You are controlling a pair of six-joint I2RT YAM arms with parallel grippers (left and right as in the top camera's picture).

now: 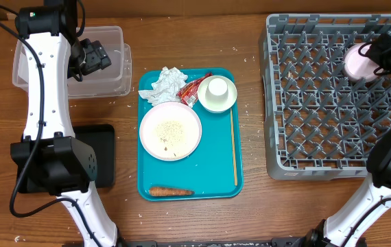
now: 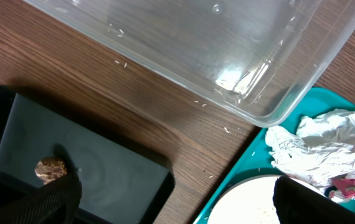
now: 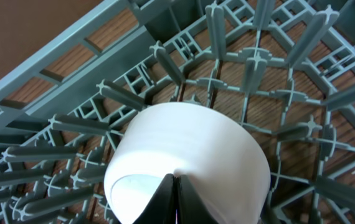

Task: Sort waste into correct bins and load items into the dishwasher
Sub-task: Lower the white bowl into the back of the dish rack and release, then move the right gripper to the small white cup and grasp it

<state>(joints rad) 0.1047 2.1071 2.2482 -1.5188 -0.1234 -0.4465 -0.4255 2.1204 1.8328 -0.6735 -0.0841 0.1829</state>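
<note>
My right gripper [image 3: 176,186] is shut on the rim of a small white bowl [image 3: 190,149], held tilted over the grey dish rack [image 3: 258,62]; in the overhead view the bowl [image 1: 357,62] is at the rack's [image 1: 319,137] far right. My left gripper [image 2: 177,211] is open and empty, above the clear tub [image 1: 106,41]. The teal tray [image 1: 212,185] holds a crumpled napkin [image 1: 167,84], a red wrapper [image 1: 195,89], a plate [image 1: 170,130] with loose rice, a cup in a bowl [image 1: 217,94] and a carrot [image 1: 170,192]. A brown lump [image 2: 50,168] lies in the black tray [image 2: 103,174].
A thin wooden stick [image 1: 233,147] lies along the teal tray's right side. The left arm's elbow [image 1: 51,165] covers part of the black tray. Rice grains are scattered on the wooden table [image 1: 254,89] between tray and rack.
</note>
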